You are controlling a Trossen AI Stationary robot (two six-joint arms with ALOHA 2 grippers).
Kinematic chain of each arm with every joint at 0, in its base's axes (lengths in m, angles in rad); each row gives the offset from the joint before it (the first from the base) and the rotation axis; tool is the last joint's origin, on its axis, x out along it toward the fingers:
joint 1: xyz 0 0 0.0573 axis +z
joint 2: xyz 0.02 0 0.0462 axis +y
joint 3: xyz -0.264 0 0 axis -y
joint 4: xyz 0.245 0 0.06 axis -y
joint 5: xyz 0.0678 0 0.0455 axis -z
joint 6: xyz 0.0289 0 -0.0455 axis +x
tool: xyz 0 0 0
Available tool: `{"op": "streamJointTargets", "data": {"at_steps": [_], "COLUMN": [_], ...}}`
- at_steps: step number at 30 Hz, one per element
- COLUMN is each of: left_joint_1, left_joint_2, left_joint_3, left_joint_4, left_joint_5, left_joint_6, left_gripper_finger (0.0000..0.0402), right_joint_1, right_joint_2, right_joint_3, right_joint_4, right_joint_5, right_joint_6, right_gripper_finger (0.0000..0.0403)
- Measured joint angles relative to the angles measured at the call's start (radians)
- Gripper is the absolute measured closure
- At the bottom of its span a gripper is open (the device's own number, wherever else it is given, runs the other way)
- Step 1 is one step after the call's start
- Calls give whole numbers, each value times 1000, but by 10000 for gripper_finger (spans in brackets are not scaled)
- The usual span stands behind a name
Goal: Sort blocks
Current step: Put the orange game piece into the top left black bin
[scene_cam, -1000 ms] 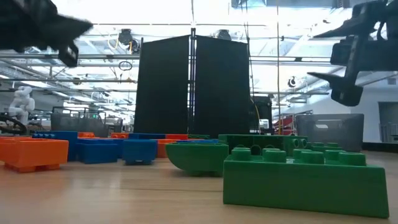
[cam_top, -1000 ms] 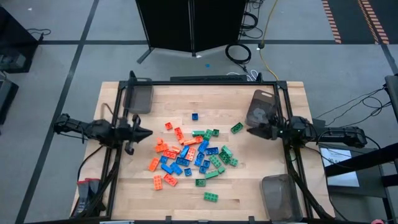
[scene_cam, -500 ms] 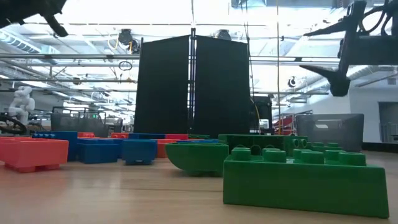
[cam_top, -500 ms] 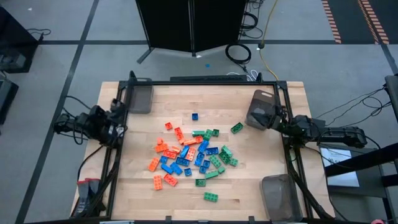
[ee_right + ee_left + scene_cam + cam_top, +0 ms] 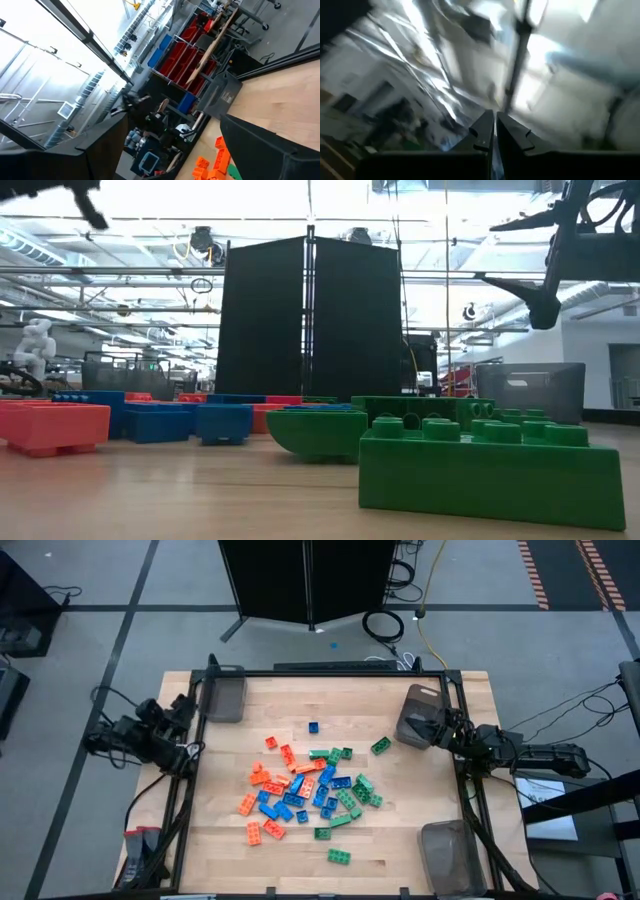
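So nothing is sorted yet as far as I can tell. The blocks (image 5: pixel 305 790) are all in one loose pile of orange, blue and green in the middle of the table (image 5: pixel 420 800), with a few strays: a blue one (image 5: pixel 313 727) toward the far side, a green one (image 5: pixel 381 746) off toward the right arm, and another green one (image 5: pixel 339 856) alone near the front edge.

Both arms sit out at the table's sides, up in the air, not touching anything. The left gripper (image 5: pixel 490 131) is at the left edge near the far-left bin (image 5: pixel 224 698), with its jaws pressed nearly together and nothing between them. The right gripper (image 5: pixel 447 730) hovers just beside the grey bin (image 5: pixel 417 715) on the right, jaws spread wide and empty.

If I were driving this, I'd start with the strays. The lone green ones have bare wood all round, so the jaws can come straight down without nudging neighbours. The middle pile is packed, bricks touching each other, so a grab there probably shoves things around. Work it from the outside in.

Room-wise: lots of open wood along the front and the far side. There's a third bin (image 5: pixel 448 852) at the front-right corner. The black frame rails (image 5: pixel 340 672) run along the table edges, so watch those when swinging toward a bin.
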Motion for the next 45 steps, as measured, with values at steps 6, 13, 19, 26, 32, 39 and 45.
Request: {"op": "streamJointTargets", "data": {"at_steps": [6, 13, 19, 26, 32, 39, 45], "left_joint_1": [0, 5, 28, 33, 33, 34, 106], "left_joint_2": [310, 688, 895, 974, 980, 946, 1002], "left_joint_3": [391, 813, 975, 987, 987, 988, 988], "left_joint_4": [-451, -1233, -1550, -1504, -1504, -1583, -1730], "left_joint_5": [-144, -209, 23, 303, 413, 31, 97], "left_joint_6": [-11, -68, -154, -118, -283, -273, -181], "left_gripper_finger": [378, 378, 378, 378, 378, 378, 376], "right_joint_1": [1, 1, 2, 2, 2, 2, 2], "right_joint_2": [0, 0, 0, 52, 175, 443, 635], "right_joint_3": [0, 0, 6, 158, 447, 856, 1048], "right_joint_4": [14, 29, 34, 35, -109, -552, -809], "right_joint_5": [-5, -131, -165, -123, -127, -132, -133], "right_joint_6": [-57, -34, -46, -344, -627, -812, -849], "right_gripper_finger": [87, 87, 87, 87, 87, 87, 87]}}
